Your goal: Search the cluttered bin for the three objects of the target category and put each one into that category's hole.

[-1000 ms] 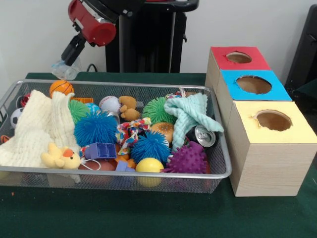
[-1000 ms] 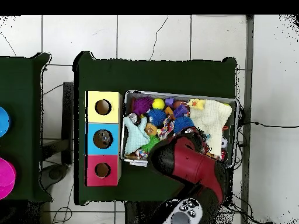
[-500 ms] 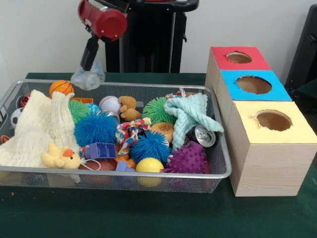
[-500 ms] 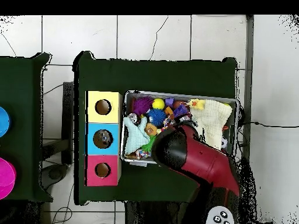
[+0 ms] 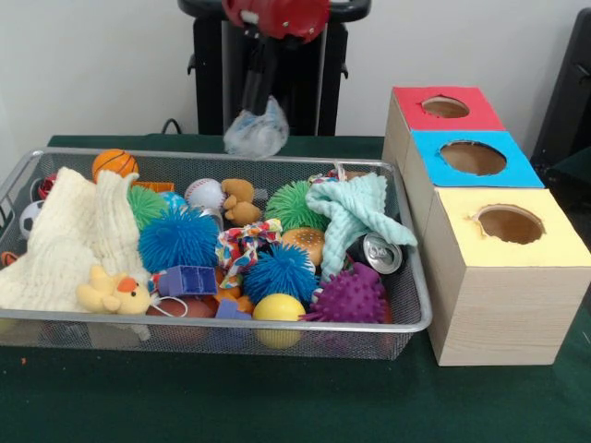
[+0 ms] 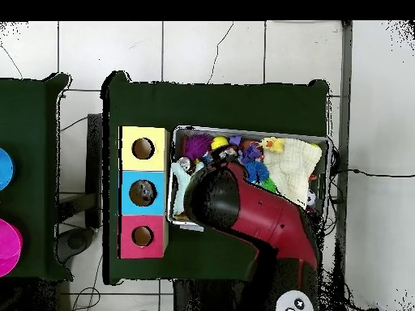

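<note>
High above the back rim of the wire bin [image 5: 417, 277], my gripper [image 5: 256, 106] hangs shut on a crumpled piece of clear plastic [image 5: 256, 132]. It is near the bin's middle, left of the three boxes. The red box [image 5: 416, 118], blue box [image 5: 443, 171] and yellow box [image 5: 545, 249] stand in a row to the right of the bin, each with a round hole on top. From overhead, the red arm [image 6: 247, 212] covers the bin's middle and hides the gripper and the plastic.
The bin holds a cream knit cloth [image 5: 65, 235], a mint cloth [image 5: 355, 212], spiky balls in blue [image 5: 177, 238], green [image 5: 294, 203] and purple [image 5: 353, 297], a drink can [image 5: 380, 251], a yellow ball [image 5: 277, 307], a plush duck [image 5: 113, 292] and small sports balls.
The arm has swung right in the front view, carrying the clear plastic from above the bin's back left corner to above the middle of its back rim.
</note>
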Motion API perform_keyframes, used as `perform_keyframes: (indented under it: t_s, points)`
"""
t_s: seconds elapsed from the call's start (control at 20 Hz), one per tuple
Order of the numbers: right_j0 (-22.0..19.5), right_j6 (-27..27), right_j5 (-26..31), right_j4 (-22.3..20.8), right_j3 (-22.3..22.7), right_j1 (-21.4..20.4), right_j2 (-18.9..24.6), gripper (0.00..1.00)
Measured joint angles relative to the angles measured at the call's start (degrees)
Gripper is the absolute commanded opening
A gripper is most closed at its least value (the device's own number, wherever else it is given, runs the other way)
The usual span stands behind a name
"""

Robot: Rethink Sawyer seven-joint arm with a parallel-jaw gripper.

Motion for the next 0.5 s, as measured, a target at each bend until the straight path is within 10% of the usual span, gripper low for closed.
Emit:
perform_keyframes:
  t_s: [0.5]
  points:
    - [1.97,0.0,4.73,6.39,0.07,-2.62,4.01,0.0]
